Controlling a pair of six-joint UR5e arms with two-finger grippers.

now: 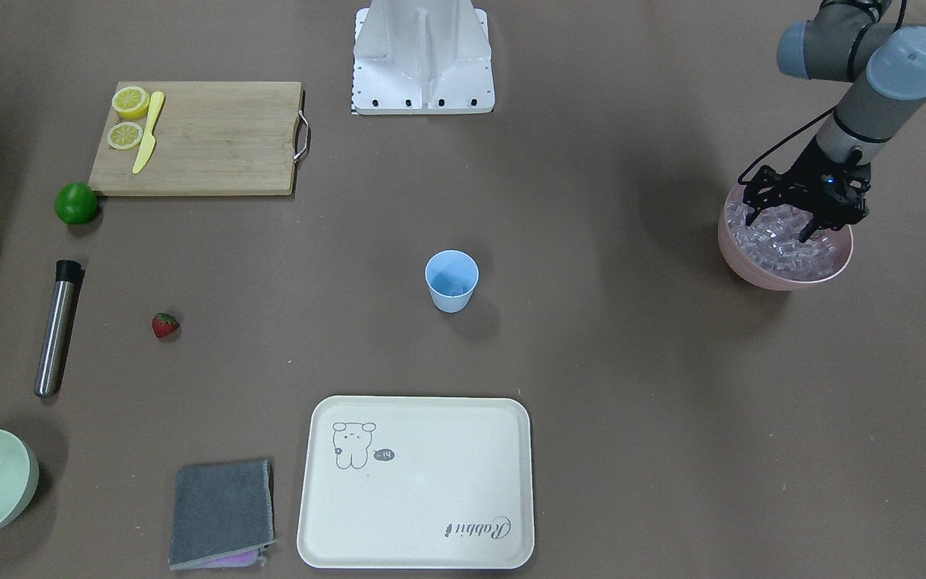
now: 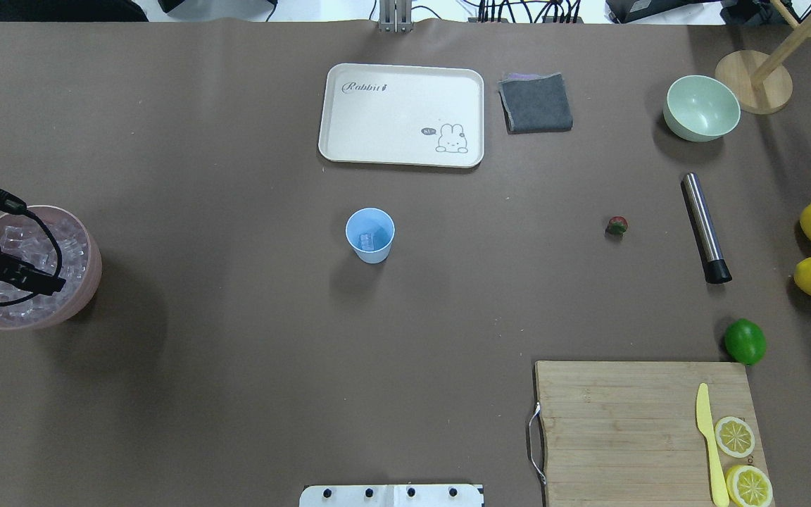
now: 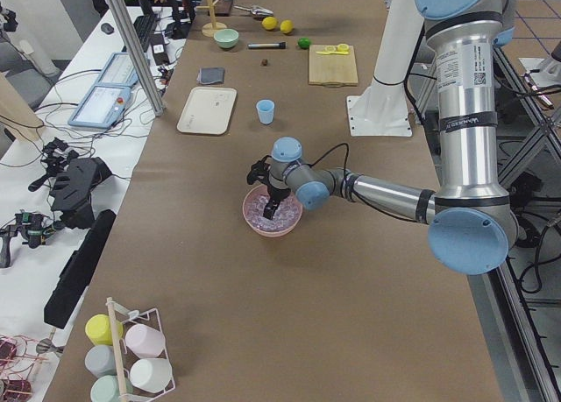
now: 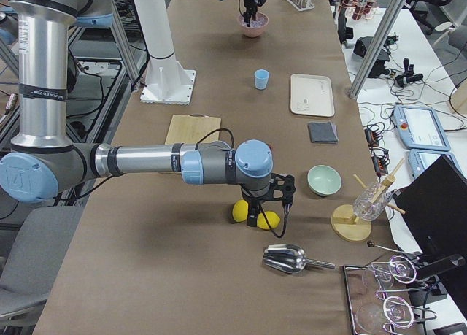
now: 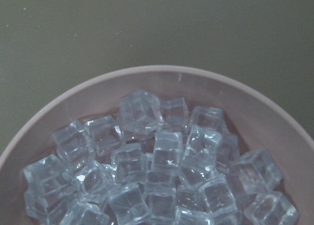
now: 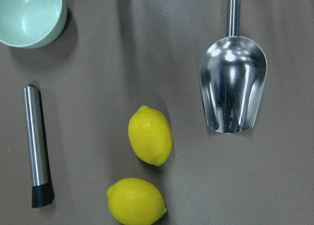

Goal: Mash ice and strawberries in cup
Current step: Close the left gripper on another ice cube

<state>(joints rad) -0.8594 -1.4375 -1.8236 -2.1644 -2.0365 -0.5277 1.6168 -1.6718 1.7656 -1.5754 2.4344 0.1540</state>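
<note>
Ice [image 5: 167, 151] looked hard, slick, light: pinch one cube across flat faces. Left gripper [image 1: 780, 227] was spread wide in pink bowl [image 1: 752, 273], at 3 o'clock of cup [image 1: 452, 280] in front view. Right gripper [image 4: 267, 212] jaws: wide open.

Grey arm [image 1: 855, 108], blue caps [image 1: 911, 60], black claw [image 1: 778, 227]

The left gripper [image 1: 781, 223], fingers spread, hangs over ice [image 1: 784, 254] in the pink bowl [image 1: 754, 277].
</note>
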